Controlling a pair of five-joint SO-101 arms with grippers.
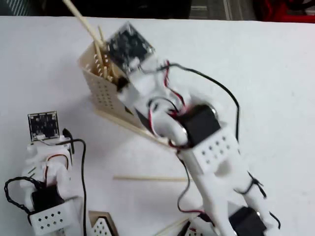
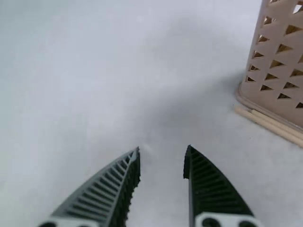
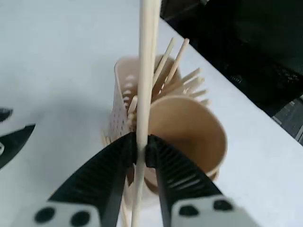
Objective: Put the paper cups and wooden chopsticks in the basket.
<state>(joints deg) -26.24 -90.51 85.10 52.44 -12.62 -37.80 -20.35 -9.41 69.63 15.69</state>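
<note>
Your right claw (image 3: 140, 150) pinched a chopstick (image 3: 148, 56) above the basket (image 3: 120, 101); released off-line, it might have bounced off the cup (image 3: 189, 127). Meanwhile your left claw (image 2: 162, 163) sat spread.

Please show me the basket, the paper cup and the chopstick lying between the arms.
basket (image 1: 103, 91), high view, perforated side wall.
paper cup (image 3: 189, 127), right wrist view, inner wall.
loose chopstick (image 1: 147, 178), high view, its middle.

The hand (image 2: 163, 151) hangs spread above the tabletop (image 2: 94, 71); ahead, off to one side, chopsticks (image 2: 270, 124) lie along the basket (image 2: 279, 61).
</note>
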